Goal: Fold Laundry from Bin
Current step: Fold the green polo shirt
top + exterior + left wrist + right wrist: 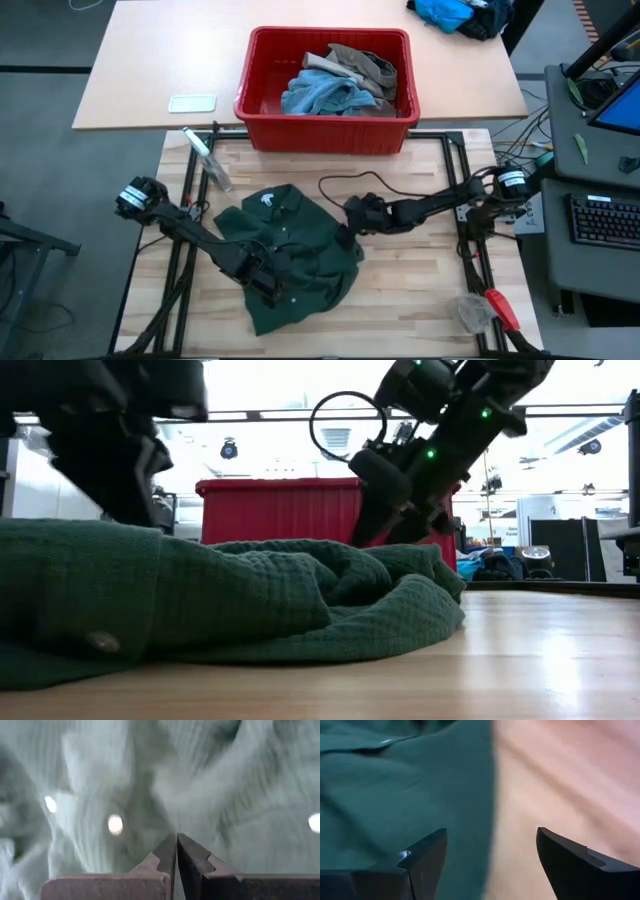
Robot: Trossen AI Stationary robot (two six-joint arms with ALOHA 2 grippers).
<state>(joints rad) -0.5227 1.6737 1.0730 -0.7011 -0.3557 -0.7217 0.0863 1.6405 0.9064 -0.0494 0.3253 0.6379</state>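
We saw the left claw (176, 851) pinched shut over the green garment (290, 255); only the right wrist view showed the right claw (490, 852) wide, straddling the garment's edge on the wooden table (420, 290); red bin (326, 90) beyond.

overhead looks down; low looks level; wrists close; all share green garment (290, 250)

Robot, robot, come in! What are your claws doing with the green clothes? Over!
Left gripper shut, on the crumpled dark green waffle-knit garment. Right gripper open at its edge. More laundry in the bright red plastic bin.
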